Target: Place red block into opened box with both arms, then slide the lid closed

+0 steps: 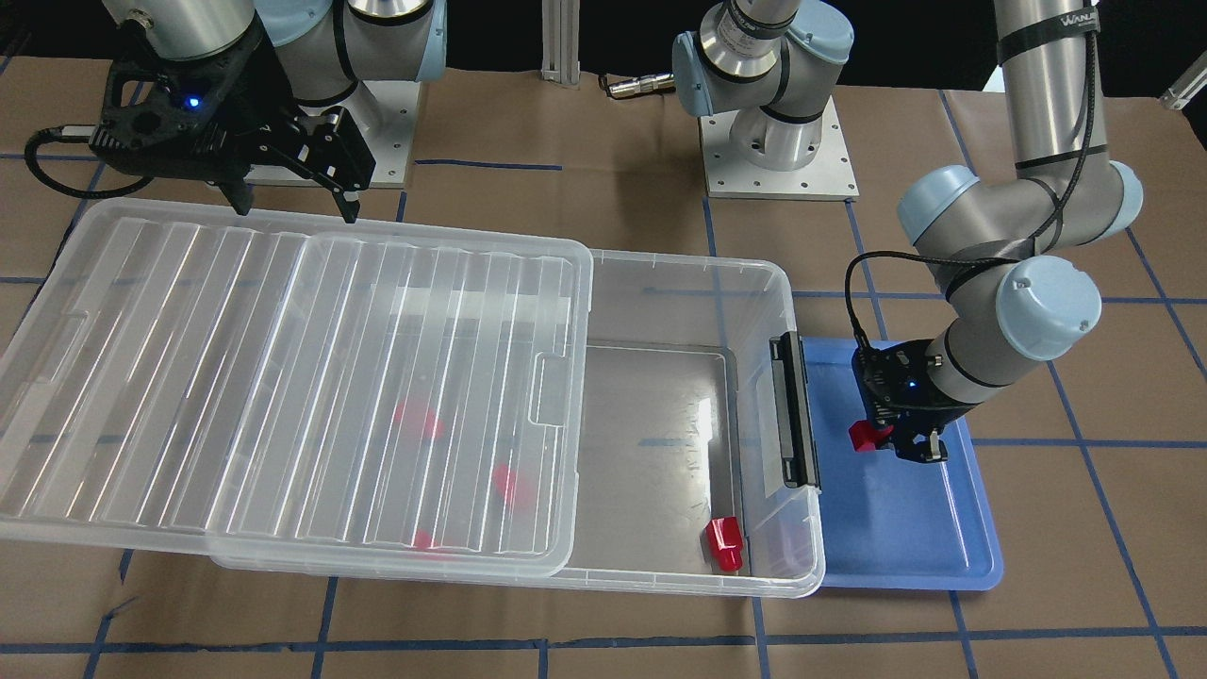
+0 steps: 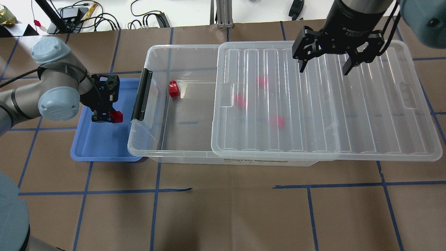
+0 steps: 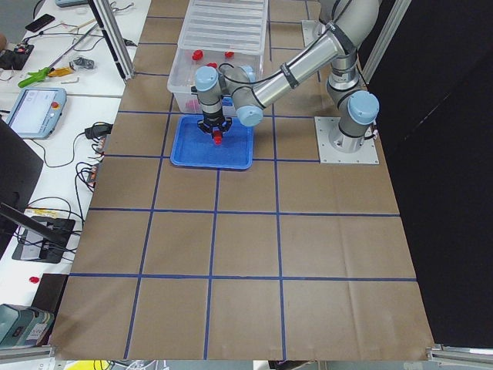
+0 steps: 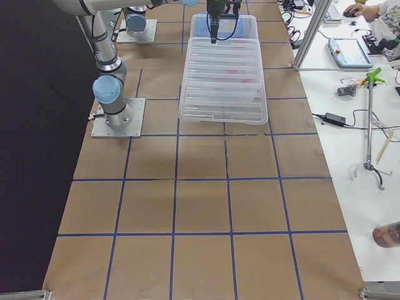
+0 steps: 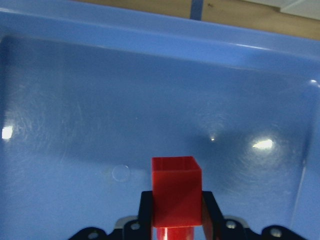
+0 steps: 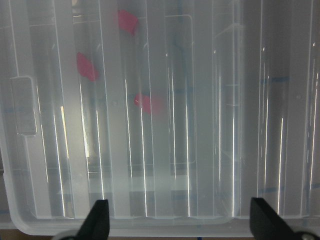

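Over the blue tray (image 2: 101,146), at 9 o'clock from the box (image 2: 153,55) in the overhead view, my left gripper (image 2: 106,118) is clamped on the red block (image 2: 117,116). The wrist view shows the block pinched by its lower end and, I'd say, just off the tray floor. Right gripper (image 2: 324,69) has its jaws spread wide and empty, hanging high over the lid (image 2: 348,115) and touching nothing. The lid sits pushed toward 3 o'clock, overhanging that end of the box, so only the 9 o'clock part is open. One loose block (image 2: 173,88) lies in the opening near the 12 o'clock wall; three more red blurs show under the lid. Risks: a low carry toward 3 o'clock could clip the black latch bar (image 2: 141,94) or the rim and knock the block out of a shallow pinch. A release too near the rim could leave it perched there, where it would jam the lid. A push on the overhanging end could tip or skew the lid instead of sliding it. Surface is brown paper with a blue tape grid (image 2: 226,209). Side benches hold a tablet (image 3: 35,110), cables and tools, and a person's sleeve (image 4: 382,19) shows at one corner.
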`<state>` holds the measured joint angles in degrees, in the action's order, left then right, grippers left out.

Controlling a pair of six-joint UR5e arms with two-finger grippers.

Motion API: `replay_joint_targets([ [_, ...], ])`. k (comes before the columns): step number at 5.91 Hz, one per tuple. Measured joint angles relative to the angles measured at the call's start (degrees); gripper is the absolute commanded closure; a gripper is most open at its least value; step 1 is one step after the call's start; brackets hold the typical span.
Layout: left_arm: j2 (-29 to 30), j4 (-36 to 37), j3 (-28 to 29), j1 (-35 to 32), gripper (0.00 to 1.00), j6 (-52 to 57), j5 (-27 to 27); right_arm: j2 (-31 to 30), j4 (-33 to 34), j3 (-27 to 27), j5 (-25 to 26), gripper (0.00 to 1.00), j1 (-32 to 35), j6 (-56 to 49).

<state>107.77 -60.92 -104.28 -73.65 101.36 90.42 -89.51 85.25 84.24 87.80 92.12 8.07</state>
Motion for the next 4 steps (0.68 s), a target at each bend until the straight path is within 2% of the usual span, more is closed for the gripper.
replay_joint_targets([
  [2,-5.97,-17.32,8.73,-2.82,0.98,0.02,-0.04,0.35,0.24,-0.19,0.45,0.0,-0.35,-0.22],
  [3,-7.82,-22.86,12.16,-6.22,0.98,-2.48,-0.2,0.37,0.37,-0.21,0.59,0.0,-0.41,-0.24],
  [4,-8.29,-24.94,13.99,-11.09,0.98,-7.57,-0.38,0.39,0.45,-0.19,0.76,0.0,-0.44,-0.25],
])
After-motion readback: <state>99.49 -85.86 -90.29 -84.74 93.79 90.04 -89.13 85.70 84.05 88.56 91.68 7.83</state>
